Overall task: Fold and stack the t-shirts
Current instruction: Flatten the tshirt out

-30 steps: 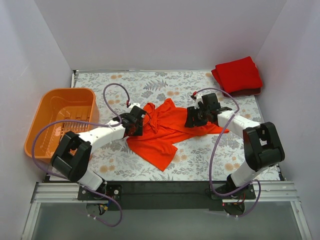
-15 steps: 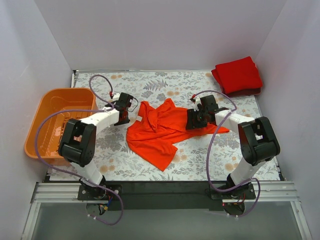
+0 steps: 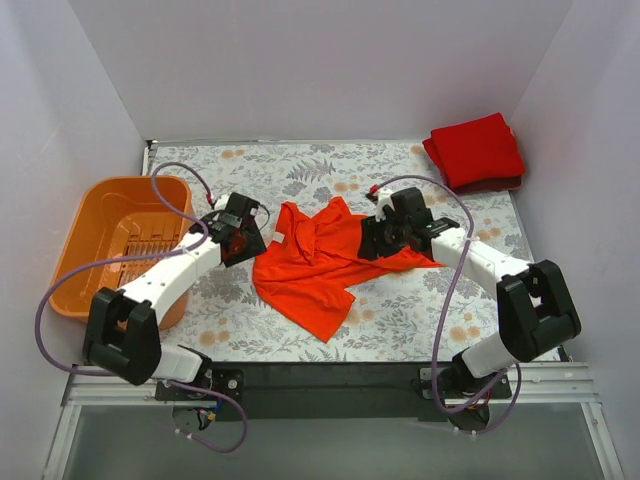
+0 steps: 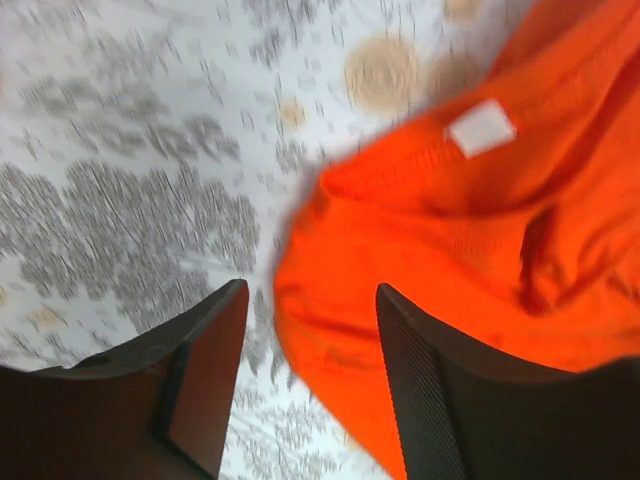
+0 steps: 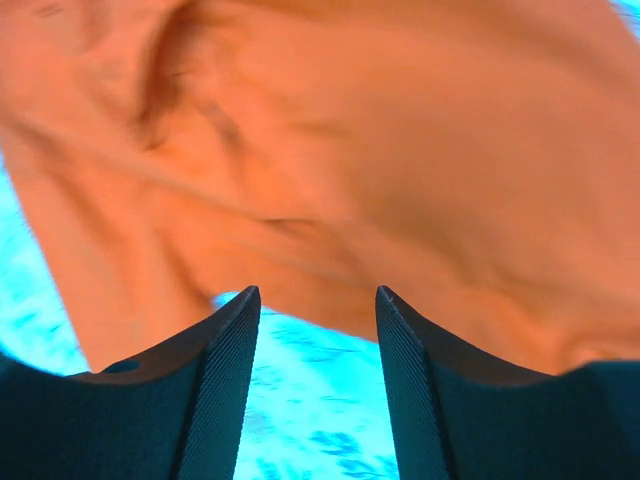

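Left jaws had drawn back leftward and right jaws had edged leftward since half a second prior. Both pairs were spread and empty, the right over the middle and the left at the left edge of the orange-red t-shirt [image 3: 318, 268], which lay crumpled mid-bench [image 3: 400, 310]. The deeper red t-shirt [image 3: 478, 150] lay folded at the far right corner.

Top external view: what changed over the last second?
Left end effector pulled back left off the orange-red shirt, now open at its left edge. Right end effector, open, edged left over the shirt. The orange-red shirt, red shirt and basket stayed put.
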Controlling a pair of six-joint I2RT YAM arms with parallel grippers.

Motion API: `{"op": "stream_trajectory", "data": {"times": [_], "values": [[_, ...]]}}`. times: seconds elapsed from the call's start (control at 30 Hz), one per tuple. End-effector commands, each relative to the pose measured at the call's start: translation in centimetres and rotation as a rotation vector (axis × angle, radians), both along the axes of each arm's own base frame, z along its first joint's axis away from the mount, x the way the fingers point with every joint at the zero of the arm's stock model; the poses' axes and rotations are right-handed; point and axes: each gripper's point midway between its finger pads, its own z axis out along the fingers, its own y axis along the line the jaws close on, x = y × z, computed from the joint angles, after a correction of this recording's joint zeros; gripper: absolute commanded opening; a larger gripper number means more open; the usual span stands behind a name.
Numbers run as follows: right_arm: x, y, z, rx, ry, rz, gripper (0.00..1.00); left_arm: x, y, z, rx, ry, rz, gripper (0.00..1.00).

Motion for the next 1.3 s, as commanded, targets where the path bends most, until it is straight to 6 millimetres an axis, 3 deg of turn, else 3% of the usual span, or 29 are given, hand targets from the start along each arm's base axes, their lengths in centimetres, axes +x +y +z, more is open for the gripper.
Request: {"op": "stream_trajectory", "data": {"times": [0.0, 0.07, 0.13, 0.3, 0.33, 0.43, 0.57, 0.67, 0.93, 1.07, 1.17, 1.27], "values": [[-4.4, 3.6, 0.6, 0.032, 0.031, 0.144, 0.55, -5.7, -2.6, -1.8, -0.113, 0.138, -0.039, 0.51], [-6.8, 5.7, 0.4, 0.024, 0.048, 0.225, 0.52, -8.2, -3.4, -3.2, -0.148, 0.181, -0.048, 0.44], [-10.0, 8.0, -0.2, 0.012, 0.078, 0.32, 0.47, -9.1, -4.0, -3.9, -0.176, 0.194, -0.051, 0.38], [-15.1, 10.7, -2.9, -0.077, 0.155, 0.482, 0.29, -8.3, -4.7, -4.3, -0.179, 0.187, -0.053, 0.3], [-15.5, 11.5, -2.7, -0.09, 0.147, 0.511, 0.28, -7.7, -4.8, -3.6, -0.177, 0.168, -0.051, 0.28], [-16.9, 12.5, -4.0, -0.159, 0.164, 0.575, 0.25, -7.0, -2.6, -2.4, -0.106, 0.111, 0.041, 0.26], [-18.9, 13.2, -5.5, -0.229, 0.199, 0.645, 0.25, -7.3, 0.1, -2.5, -0.105, 0.113, 0.124, 0.27], [-19.9, 13.4, -6.4, -0.27, 0.23, 0.677, 0.25, -7.7, 0.3, -2.7, -0.117, 0.123, 0.136, 0.3], [-24.6, 15.4, -5.6, -0.221, 0.335, 0.884, 0.26, -8.4, 0.7, -2.6, -0.132, 0.125, 0.167, 0.4], [-24.2, 16.2, -3.5, -0.18, 0.284, 0.883, 0.28, -8.7, 1.0, -2.5, -0.133, 0.12, 0.175, 0.44], [-22.1, 15.6, -2.7, -0.211, 0.209, 0.797, 0.32, -9.1, -0.4, -3.3, -0.189, 0.163, 0.139, 0.47], [-19.1, 13.8, -1.9, -0.254, 0.132, 0.663, 0.34, -9.3, -1.6, -4.1, -0.235, 0.198, 0.109, 0.51]]}}
